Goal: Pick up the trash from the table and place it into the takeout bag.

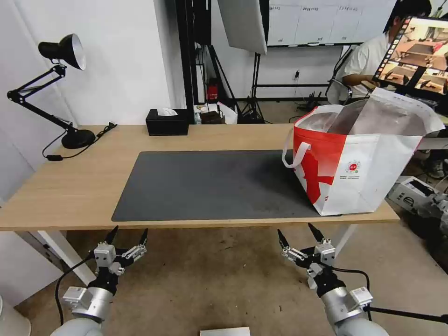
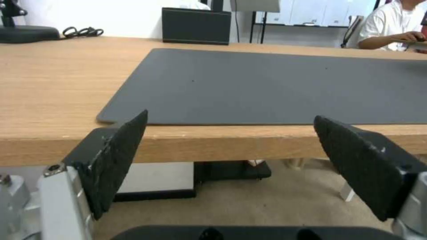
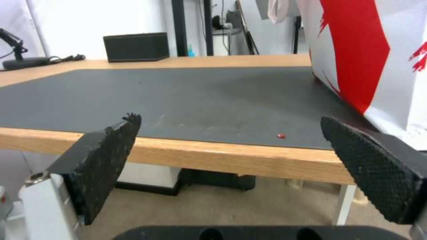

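The mat [image 1: 210, 184] lies centred on the table [image 1: 70, 186]; the takeout bag [image 1: 359, 163] stands on its right end; tissue box [image 1: 167, 122] behind; lamp [image 1: 60, 93] far left.

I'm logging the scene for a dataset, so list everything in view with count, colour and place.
table: one, light wood on white legs, across the head view.
mat: one, dark grey, centred on the table.
takeout bag: one, white with a red side panel and silver lining, standing open on the mat's right end.
red speck: one, tiny, on the mat near the front edge by the bag.
tissue box: one, black, at the table's back edge.
desk lamp: one, black, at the table's back left corner.
left gripper: open, black fingers, below the table's front edge, left side.
right gripper: open, black fingers, below the front edge, near the bag.
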You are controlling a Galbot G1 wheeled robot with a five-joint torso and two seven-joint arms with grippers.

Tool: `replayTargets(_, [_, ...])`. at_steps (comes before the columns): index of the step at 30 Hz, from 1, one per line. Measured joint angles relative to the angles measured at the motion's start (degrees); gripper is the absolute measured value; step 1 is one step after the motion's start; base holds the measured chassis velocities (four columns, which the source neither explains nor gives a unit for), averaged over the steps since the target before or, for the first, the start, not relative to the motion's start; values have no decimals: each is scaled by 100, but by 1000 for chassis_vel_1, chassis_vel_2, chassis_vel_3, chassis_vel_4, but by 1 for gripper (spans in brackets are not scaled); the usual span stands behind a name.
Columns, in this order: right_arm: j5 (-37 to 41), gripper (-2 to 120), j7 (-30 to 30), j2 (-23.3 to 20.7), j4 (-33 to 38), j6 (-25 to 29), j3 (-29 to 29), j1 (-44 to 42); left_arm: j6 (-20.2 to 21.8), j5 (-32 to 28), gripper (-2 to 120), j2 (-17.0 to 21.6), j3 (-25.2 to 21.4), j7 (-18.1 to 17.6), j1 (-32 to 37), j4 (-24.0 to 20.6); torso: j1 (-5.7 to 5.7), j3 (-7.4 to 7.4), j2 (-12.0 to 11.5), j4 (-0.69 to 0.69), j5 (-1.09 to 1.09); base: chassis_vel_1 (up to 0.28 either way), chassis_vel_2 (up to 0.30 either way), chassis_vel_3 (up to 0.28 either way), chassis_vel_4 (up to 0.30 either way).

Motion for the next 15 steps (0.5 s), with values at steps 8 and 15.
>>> replayTargets(8, [0,100,0,0,0,0,0,0,-2,-4,100,3,-2,-2,0,-7,0,0,0,0,0,0,0,0,0])
replayTargets(15, [0,100,0,1,0,0,0,0,-2,-5,100,5,-2,-2,-1,-12,0,0,0,0,0,0,0,0,0])
